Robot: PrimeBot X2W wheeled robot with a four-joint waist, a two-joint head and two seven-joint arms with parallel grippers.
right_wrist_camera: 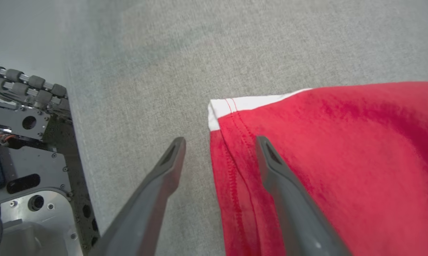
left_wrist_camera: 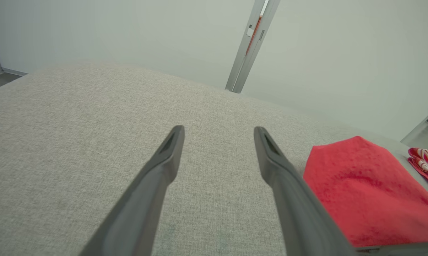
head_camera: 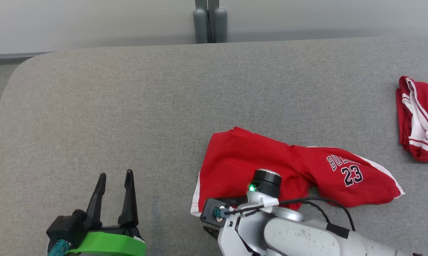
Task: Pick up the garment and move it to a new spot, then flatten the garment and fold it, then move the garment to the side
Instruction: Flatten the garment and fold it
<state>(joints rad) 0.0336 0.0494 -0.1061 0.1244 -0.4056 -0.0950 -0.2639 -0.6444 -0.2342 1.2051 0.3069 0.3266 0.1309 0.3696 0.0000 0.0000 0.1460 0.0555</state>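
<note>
Find the red garment (head_camera: 306, 167) lying crumpled on the grey table (head_camera: 128, 106), near the front edge and right of centre, number print facing up

See the right gripper (right_wrist_camera: 220, 140) spread wide and holding nothing, astride the stitched hem just below the white-trimmed corner (right_wrist_camera: 217, 110): one finger over bare table cover, the other over red cloth. Cannot tell whether the tips touch the surface

See the left gripper (head_camera: 115, 173) spread just as wide, empty, above bare table well to the left of the garment

For a clean pickup, probably best to:
- lower the right fingers until the outer one slips under the hem, then pinch close to the corner, catching every layer
- take care not to nip the table cover along with the cloth
- lift straight up, slowly, letting the folds hang free
- carry toward the open stretch on the left, well apart from the second red garment (head_camera: 418, 117) at the far right
</note>
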